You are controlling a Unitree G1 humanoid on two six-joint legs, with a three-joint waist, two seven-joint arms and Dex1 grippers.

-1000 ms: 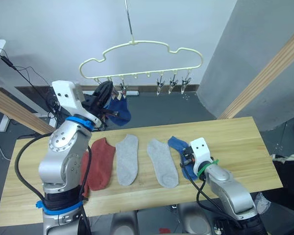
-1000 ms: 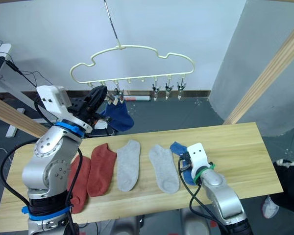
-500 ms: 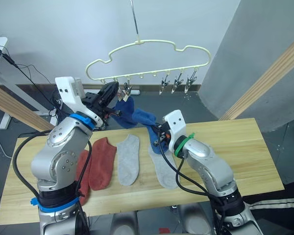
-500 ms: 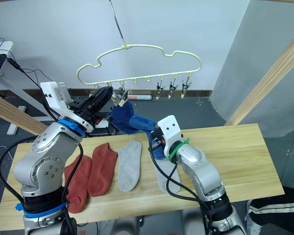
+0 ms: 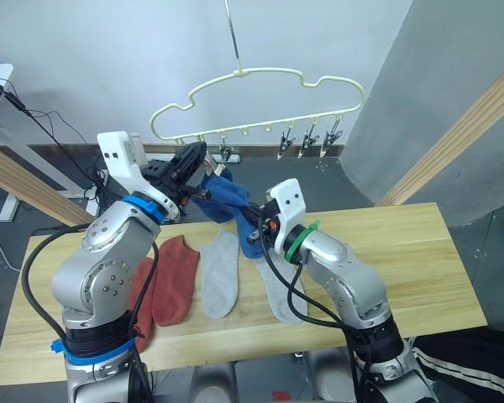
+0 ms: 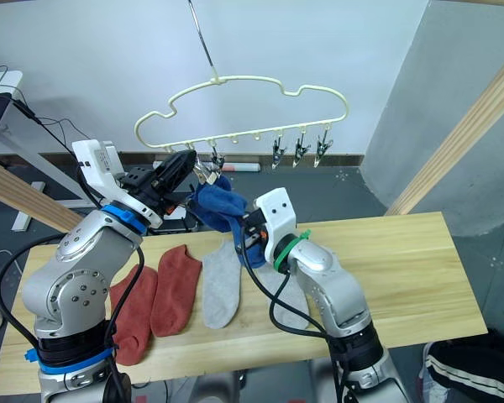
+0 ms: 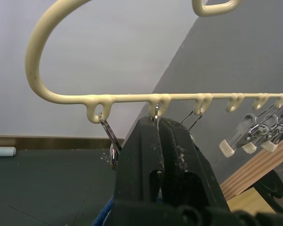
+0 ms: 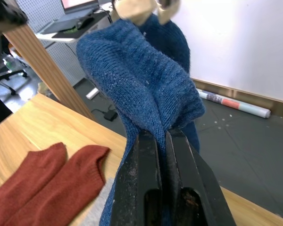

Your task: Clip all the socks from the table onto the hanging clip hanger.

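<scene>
I have the right gripper (image 8: 161, 141) pinching a blue sock (image 8: 141, 75), its two black fingers pressed together on a fold of the knit, and it holds the sock up above the table (image 5: 420, 243), just below the clip hanger (image 5: 260, 101). The left gripper (image 7: 158, 125) sits right at the hanger's lower bar, fingers closed together around one of the small metal clips (image 7: 156, 112); in the wrist view the clip's wire loop shows just above the fingertips, but the clip body itself is hidden between them. A second blue sock (image 6: 203, 204) hangs near that spot, and I cannot make out which clip grips it. Three free clips (image 5: 310, 143) hang at the bar's right end with open air under them. On the table lie two rust-red socks (image 5: 172, 277) and two light grey socks (image 5: 218, 273), side by side; the right forearm covers much of the farther grey one (image 5: 279, 295). The right half of the tabletop is bare wood out to its edge.
</scene>
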